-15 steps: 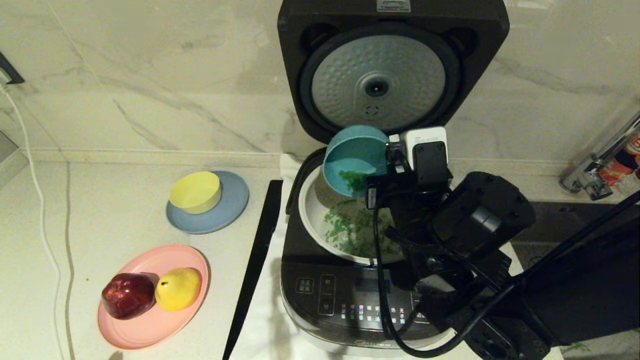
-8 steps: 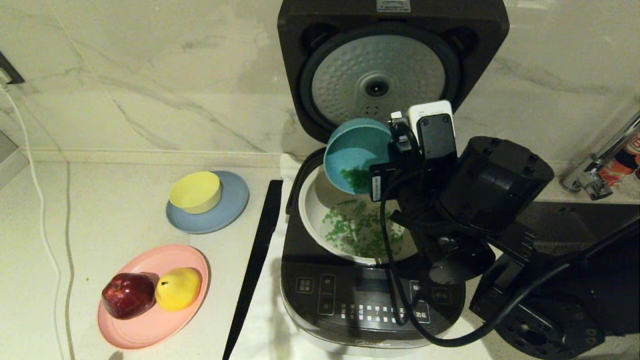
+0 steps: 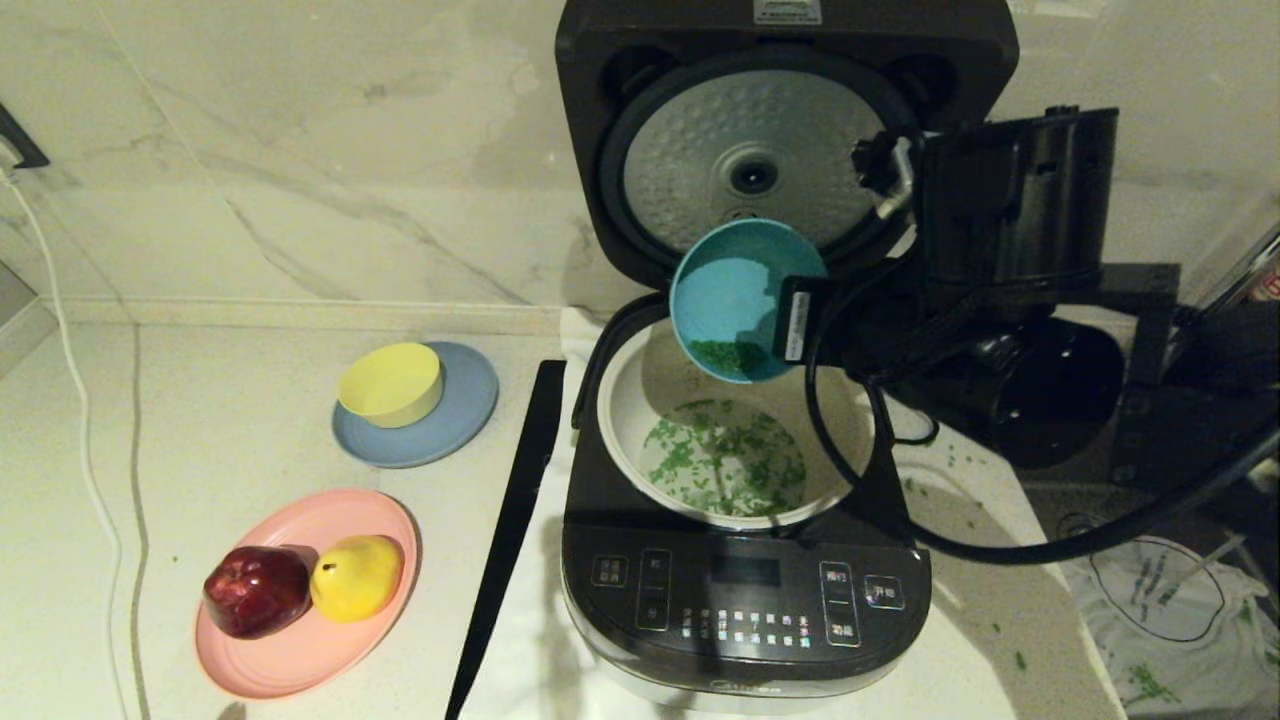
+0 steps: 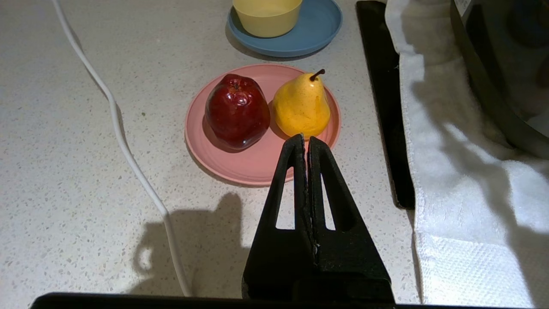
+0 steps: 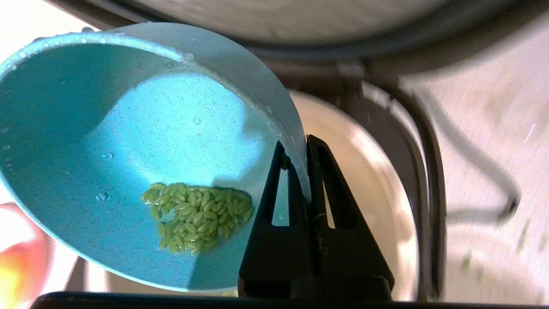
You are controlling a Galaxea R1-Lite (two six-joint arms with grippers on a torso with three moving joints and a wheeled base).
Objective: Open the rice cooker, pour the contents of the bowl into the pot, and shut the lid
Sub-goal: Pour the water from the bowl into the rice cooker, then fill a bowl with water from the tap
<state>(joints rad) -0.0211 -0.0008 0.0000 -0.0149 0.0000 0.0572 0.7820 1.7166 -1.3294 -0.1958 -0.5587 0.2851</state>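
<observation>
The dark grey rice cooker (image 3: 745, 600) stands with its lid (image 3: 760, 160) swung upright, dimpled silver disc facing me. Its white pot (image 3: 632, 400) holds a scatter of green contents (image 3: 725, 465) on the bottom. The teal bowl (image 3: 735, 290) hangs tipped steeply over the pot's back rim, with a clump of green bits (image 5: 197, 216) clinging low inside it. My right gripper (image 5: 300, 143) is shut on the bowl's (image 5: 128, 150) rim, one finger inside and one outside. My left gripper (image 4: 305, 138) is shut and empty, low over the counter near the pink plate.
A yellow bowl (image 3: 390, 383) sits on a grey-blue plate (image 3: 465, 420). A pink plate (image 3: 300, 660) carries an apple (image 3: 257, 590) and a pear (image 3: 357, 577). A black strip (image 3: 515, 520) and a white towel (image 4: 450, 171) lie beside the cooker. Green bits (image 3: 960, 465) dot the counter on the right.
My right arm has swung up and to the right, clearing the front of the cooker. The bowl has shifted slightly right and is tipped less steeply, and more green bits lie in the pot.
</observation>
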